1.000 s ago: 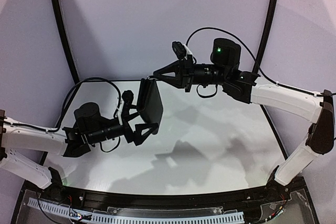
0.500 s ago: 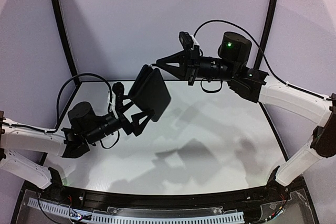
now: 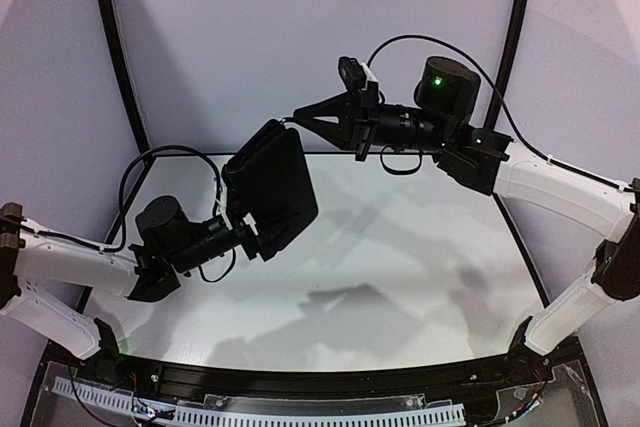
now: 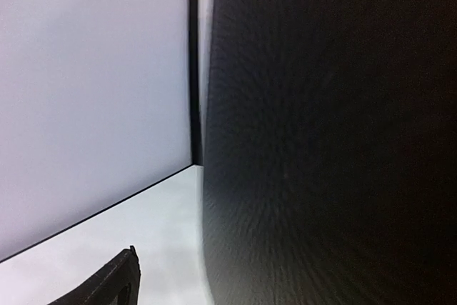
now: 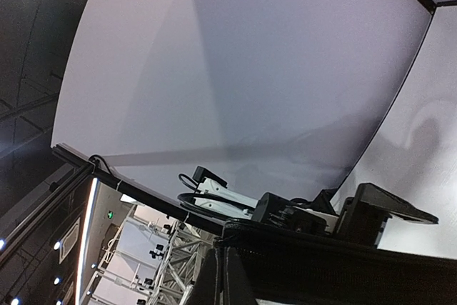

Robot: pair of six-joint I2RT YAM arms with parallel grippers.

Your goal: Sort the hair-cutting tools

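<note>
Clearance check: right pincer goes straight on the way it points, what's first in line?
The black zip case: the right pincer points toward its raised upper corner, tips seemingly right at it. Whether they touch is unclear.

Bright, even light; soft shadows on the table (image 3: 430,267); black case (image 4: 328,141) blurred close-up.

left arm (image 3: 70,265) angled upward, jaws clamped; right arm (image 3: 545,185) reaching left, jaws pinched

A black case (image 5: 335,269) spans the bottom (seemingly pinched by jaws), wall (image 5: 250,69) behind.
</note>
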